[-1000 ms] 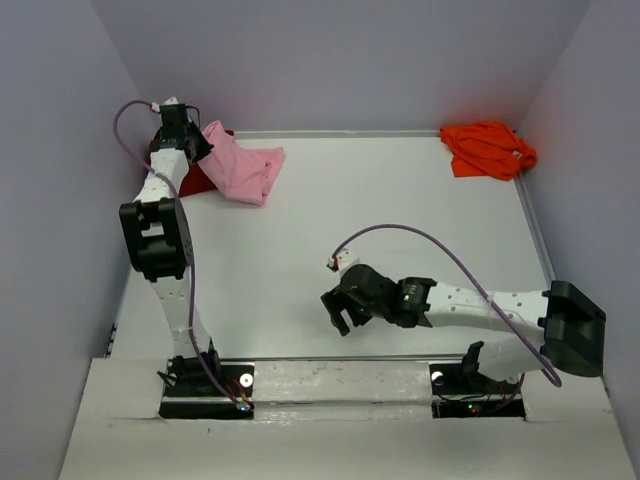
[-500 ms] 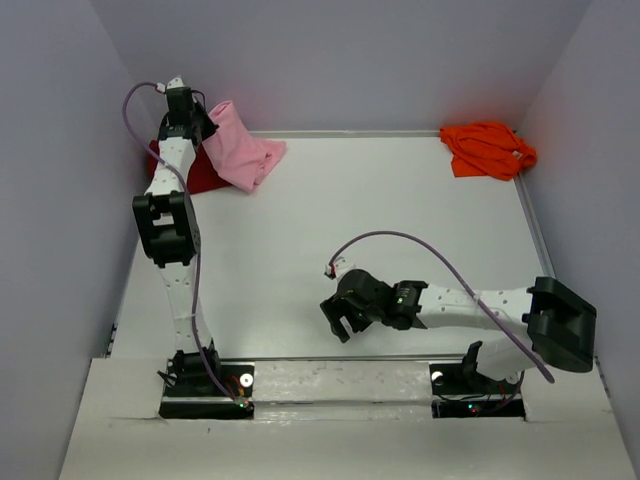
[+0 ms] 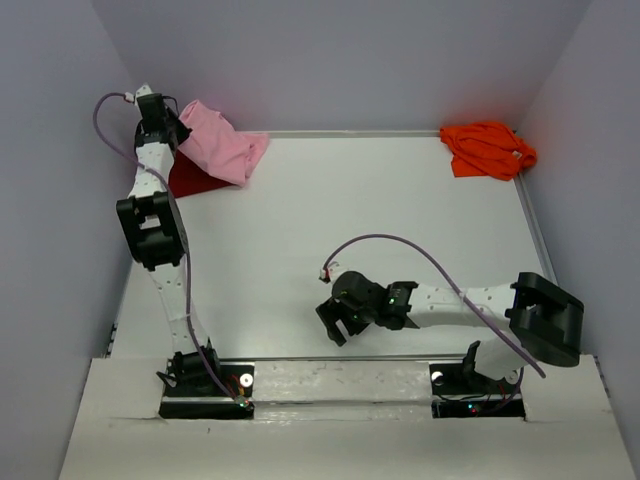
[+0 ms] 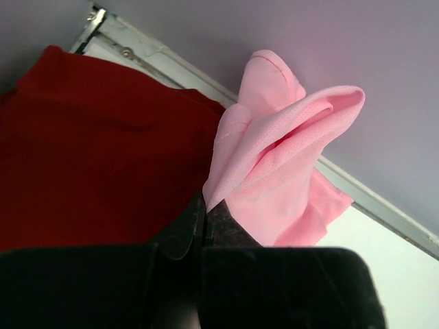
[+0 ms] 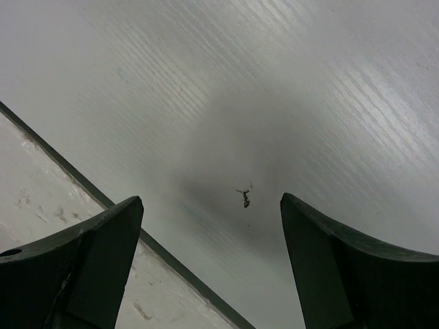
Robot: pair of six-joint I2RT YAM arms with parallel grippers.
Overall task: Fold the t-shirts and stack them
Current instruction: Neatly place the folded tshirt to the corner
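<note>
At the far left corner my left gripper (image 3: 172, 133) is shut on a folded light pink t-shirt (image 3: 220, 145), which hangs lifted from it. In the left wrist view the pink t-shirt (image 4: 281, 164) is pinched at its lower corner between the closed fingers (image 4: 185, 229). Under it lies the dark red t-shirt (image 3: 190, 178), flat in the corner, shown as the dark red t-shirt (image 4: 96, 144) in that wrist view. A crumpled bright orange t-shirt (image 3: 487, 148) lies at the far right corner. My right gripper (image 3: 337, 322) hovers open and empty near the table's front edge; its fingers (image 5: 96, 247) frame bare table.
The white table (image 3: 380, 220) is bordered by a metal rim (image 3: 340, 133) at the back and grey walls on three sides. The table's front edge strip (image 5: 41, 178) shows under the right gripper. A small dark speck (image 5: 244, 197) lies on the table.
My left gripper has lifted the pink t-shirt and carried it left and back over the dark red t-shirt. The right gripper has drifted slightly nearer the front edge, still open.
</note>
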